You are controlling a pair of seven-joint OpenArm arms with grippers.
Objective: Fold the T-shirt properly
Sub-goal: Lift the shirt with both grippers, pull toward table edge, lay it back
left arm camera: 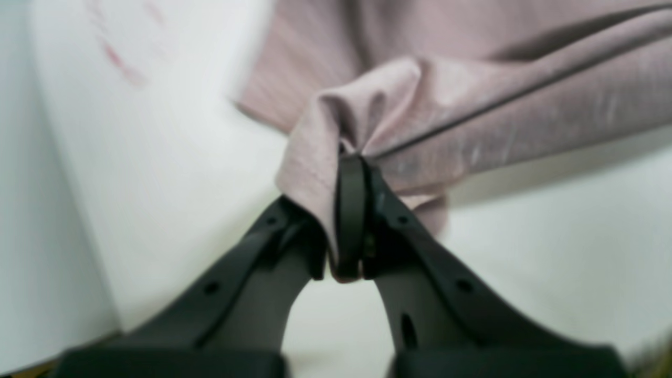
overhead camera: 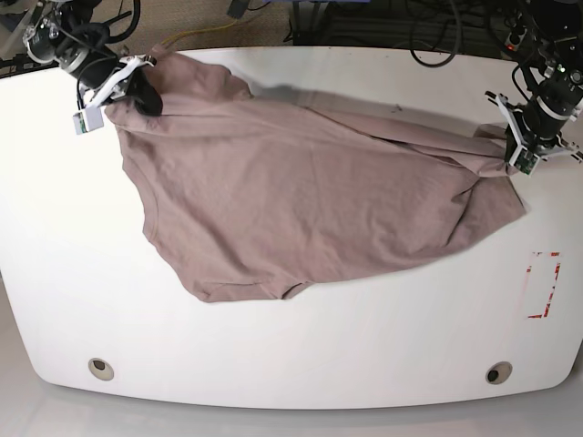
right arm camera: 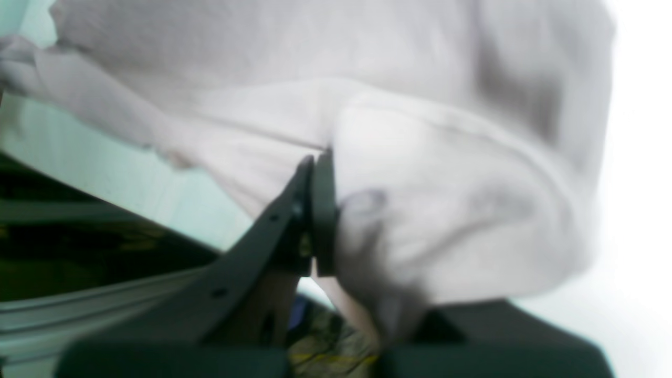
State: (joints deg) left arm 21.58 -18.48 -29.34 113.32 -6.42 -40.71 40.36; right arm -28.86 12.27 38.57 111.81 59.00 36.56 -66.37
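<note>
The mauve-brown T-shirt (overhead camera: 301,191) lies stretched across the white table (overhead camera: 291,355), rumpled, with one end at the far left and the other at the right. My left gripper (overhead camera: 510,150) is at the right side of the base view, shut on a bunched edge of the T-shirt (left arm camera: 472,105). The left wrist view shows the left gripper (left arm camera: 357,160) pinching a fold of fabric. My right gripper (overhead camera: 137,91) is at the far left corner, shut on the T-shirt (right arm camera: 420,157). In the right wrist view cloth drapes over the right gripper (right arm camera: 315,157).
A red rectangle outline (overhead camera: 544,284) is marked on the table near the right edge. Two round grommets (overhead camera: 101,368) (overhead camera: 498,372) sit near the front edge. Cables (overhead camera: 437,36) lie behind the table's back edge.
</note>
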